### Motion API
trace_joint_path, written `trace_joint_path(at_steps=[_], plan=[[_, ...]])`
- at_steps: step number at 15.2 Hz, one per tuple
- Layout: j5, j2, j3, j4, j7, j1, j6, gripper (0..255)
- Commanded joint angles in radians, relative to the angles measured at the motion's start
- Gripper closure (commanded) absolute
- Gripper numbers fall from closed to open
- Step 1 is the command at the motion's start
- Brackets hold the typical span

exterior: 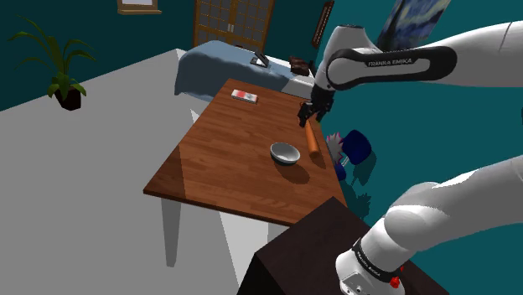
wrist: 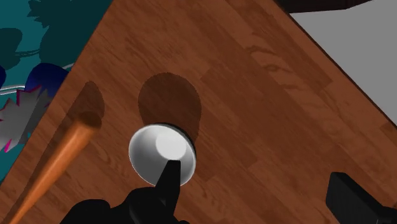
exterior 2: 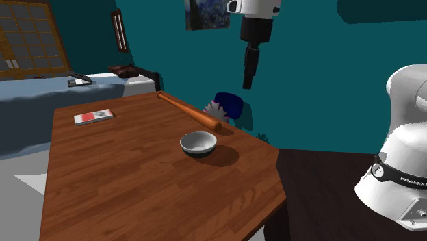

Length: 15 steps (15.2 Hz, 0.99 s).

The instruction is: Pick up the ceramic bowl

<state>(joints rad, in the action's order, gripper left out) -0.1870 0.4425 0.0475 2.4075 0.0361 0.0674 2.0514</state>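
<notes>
A grey bowl point(exterior: 285, 153) is seen upright on the brown wooden table point(exterior: 218, 159), toward the edge that faces the teal wall point(exterior 2: 308, 75), its pale inside open to view. Nearer that edge an orange-brown baseball bat point(exterior: 312, 138) is laid flat. It is close to the bowl but apart from it. A small red-and-white card point(exterior: 245, 95) is set at the table's far end, well apart from both.

The tool point(exterior: 308, 113) is carried well above the table on the white arm point(exterior: 394, 63). In the shoulder view it is found over the baseball bat's far end, up and to the right of the bowl. In the second exterior view it is shown against the teal wall, above and to the right of the bowl, with nothing on the table touched.

In the wrist view the two black fingers point(wrist: 170, 181) are seen spread wide apart, with bare table between them — nothing is clasped. One fingertip is drawn across the bowl's rim, though the tool is placed clear of it by the other views.

Beyond the table a bed point(exterior: 218, 67) with a blue cover and a potted plant point(exterior: 63, 75) are seen. The dark stand point(exterior: 302, 251) is found at the shoulder view's lower right.
</notes>
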Motion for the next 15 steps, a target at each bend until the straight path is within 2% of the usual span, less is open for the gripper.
trace_joint_path(at_steps=[1,8,15], plan=[[-0.010,-0.063,0.007,-0.002,0.004,0.007,0.059,0],[-0.041,-0.318,0.033,-0.066,0.016,0.031,0.237,0],[-0.057,-0.588,0.055,-0.192,0.024,0.054,0.367,0]])
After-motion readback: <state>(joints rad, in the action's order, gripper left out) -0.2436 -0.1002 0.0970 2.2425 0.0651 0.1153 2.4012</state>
